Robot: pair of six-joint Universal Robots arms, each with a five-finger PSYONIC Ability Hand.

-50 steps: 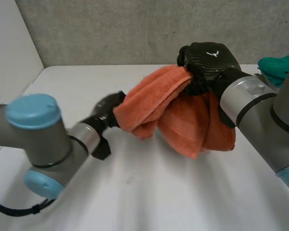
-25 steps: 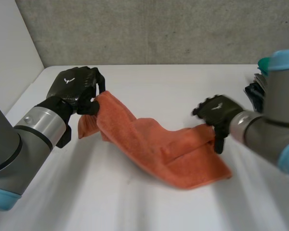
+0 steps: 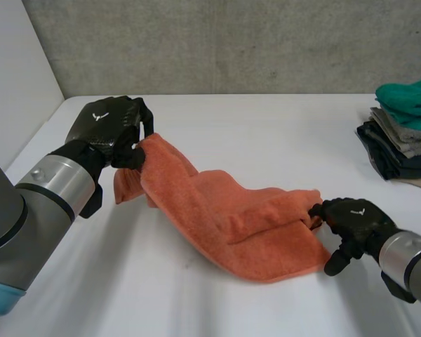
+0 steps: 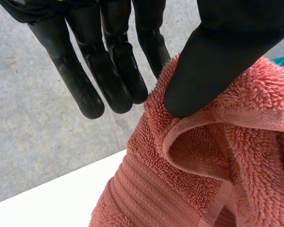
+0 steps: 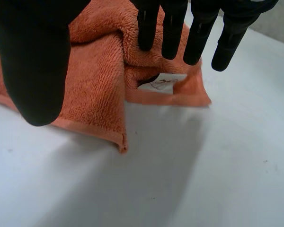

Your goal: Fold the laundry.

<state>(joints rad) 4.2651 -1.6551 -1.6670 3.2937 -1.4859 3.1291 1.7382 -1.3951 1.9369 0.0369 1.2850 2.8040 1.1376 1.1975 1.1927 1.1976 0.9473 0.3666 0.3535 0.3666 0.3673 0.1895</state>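
Release occurred at my right hand (image 3: pixel 351 219): fingers lay straight beside the orange terry towel (image 3: pixel 210 203) on the white table (image 3: pixel 266 133). My left hand (image 3: pixel 109 130) stayed pinched on its raised corner, ready for flattening.

The orange terry towel (image 3: pixel 224 217) lies stretched across the middle of the white counter (image 3: pixel 266 133). The left hand (image 3: pixel 109 130) pinches its left corner, which is lifted off the counter. The right hand (image 3: pixel 351 219) is at the towel's right end, with straight fingers (image 5: pixel 173 33) over a folded corner. A pile of folded clothes (image 3: pixel 403 133) sits behind and to the right, well apart from the towel.
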